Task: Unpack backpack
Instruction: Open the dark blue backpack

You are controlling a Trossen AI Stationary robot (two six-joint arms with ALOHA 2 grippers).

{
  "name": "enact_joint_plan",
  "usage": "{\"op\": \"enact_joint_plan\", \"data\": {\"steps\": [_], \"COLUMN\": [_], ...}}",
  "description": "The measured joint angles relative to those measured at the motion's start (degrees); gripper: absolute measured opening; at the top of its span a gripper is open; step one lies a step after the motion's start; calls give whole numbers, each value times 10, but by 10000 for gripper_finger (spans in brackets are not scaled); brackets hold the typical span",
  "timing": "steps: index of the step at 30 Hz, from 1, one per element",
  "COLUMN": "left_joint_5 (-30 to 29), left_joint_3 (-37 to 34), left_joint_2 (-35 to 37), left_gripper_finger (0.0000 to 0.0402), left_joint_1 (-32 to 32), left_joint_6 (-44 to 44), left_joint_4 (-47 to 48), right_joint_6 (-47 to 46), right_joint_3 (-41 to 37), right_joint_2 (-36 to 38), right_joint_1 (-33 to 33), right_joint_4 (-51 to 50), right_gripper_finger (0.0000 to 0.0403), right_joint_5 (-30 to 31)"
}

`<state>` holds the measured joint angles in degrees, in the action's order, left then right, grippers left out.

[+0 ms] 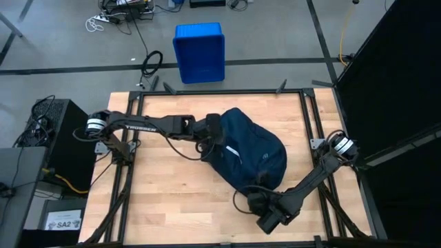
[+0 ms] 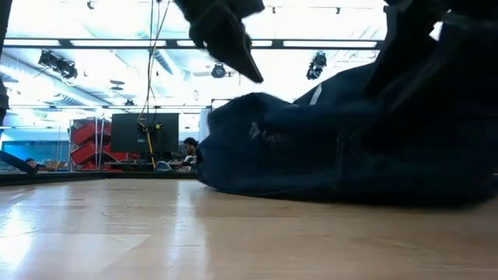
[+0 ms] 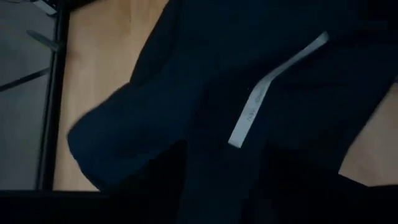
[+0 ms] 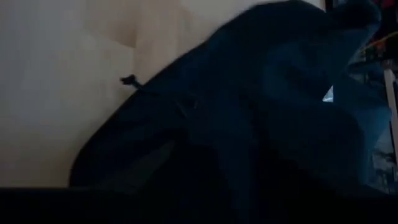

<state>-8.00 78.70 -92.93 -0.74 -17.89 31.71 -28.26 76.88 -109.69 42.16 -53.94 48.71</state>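
Backpack (image 1: 251, 155) lies slumped on its side a bit right of the counter's middle, white stripe (image 1: 233, 152) facing up, nothing unpacked on the counter (image 1: 165, 200) yet as far as the high view shows. Left hand (image 1: 215, 134) is held above the bag's left upper side, clear of the fabric; its fingers are not pinching cloth, but cannot tell if they are spread. Right hand (image 1: 258, 200) is at the bag's near end, toward the counter's front right corner, right against the fabric; its finger state can't be told. Left wrist view just shows navy cloth and the stripe (image 3: 273, 81) close up; right wrist view shows dark folds and what looks like a small zipper pull (image 4: 129, 79), blurry. Task looks early: bag seemingly closed, opening not located. Risks: bag is soft and floppy, so a pinch may catch only loose cloth and slip, or drag the whole bag toward the front edge instead of opening it. If both hands pull at once the bag could twist and bury the zipper underneath. Blue bin (image 1: 200, 52) sits on the floor beyond the far edge, well apart.
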Motion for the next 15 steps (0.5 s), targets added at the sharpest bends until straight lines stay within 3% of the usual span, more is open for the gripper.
{"op": "enact_joint_plan", "data": {"steps": [6, 13, 15], "left_joint_5": [-7, 27, 26], "left_joint_3": [65, 69, 63], "left_joint_2": [1, 1, 1], "left_gripper_finger": [178, 178, 177], "left_joint_1": [21, 91, 114], "left_joint_6": [4, 35, 51], "left_joint_4": [90, 148, 151], "right_joint_6": [-2, -2, -5], "right_joint_3": [0, 0, 0], "right_joint_2": [0, 0, 0], "right_joint_1": [-31, -67, -74], "right_joint_4": [0, -2, -2], "right_gripper_finger": [155, 19, 9], "right_joint_5": [2, 6, 9]}}
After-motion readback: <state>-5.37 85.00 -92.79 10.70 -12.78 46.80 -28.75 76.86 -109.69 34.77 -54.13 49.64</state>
